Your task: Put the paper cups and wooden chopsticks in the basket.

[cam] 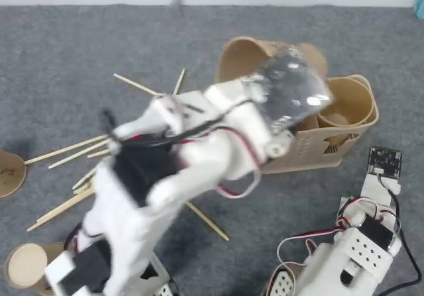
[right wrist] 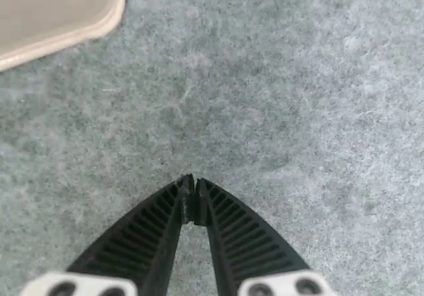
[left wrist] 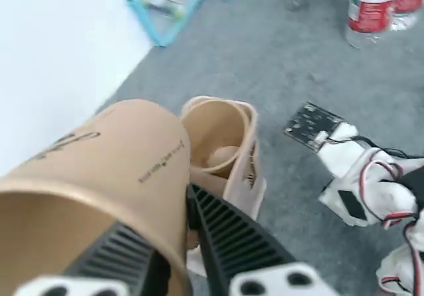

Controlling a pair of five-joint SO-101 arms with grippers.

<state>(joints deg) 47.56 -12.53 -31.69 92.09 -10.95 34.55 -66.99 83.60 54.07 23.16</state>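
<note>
The left gripper (left wrist: 156, 210) has its jaws pinched on the rim of a paper cup (left wrist: 112, 170), one jaw inside the mouth and one outside, so the cup is carried on its side. In the high view the left arm (cam: 199, 157) stretches from the near left across to the basket (cam: 311, 151) at the right, most likely so the cup can be dropped in. The held cup is close over or beside the basket's left end; I cannot tell which. A second cup (left wrist: 215, 134) stands in the basket just past it. The right gripper (right wrist: 192, 187) has its jaws closed on nothing, low over the grey tabletop (right wrist: 298, 110) near the basket's edge, apparently parked out of the way. By count: one cup is held, and at least one is in the basket, where the arm may hide more. There are also two loose cups, one at the left edge (cam: 10, 173) and one at the near left (cam: 26, 266). The chopsticks (cam: 66, 149) lie scattered on the left, all outside the basket. There are at least seven, but they overlap too much for an exact count.
</note>
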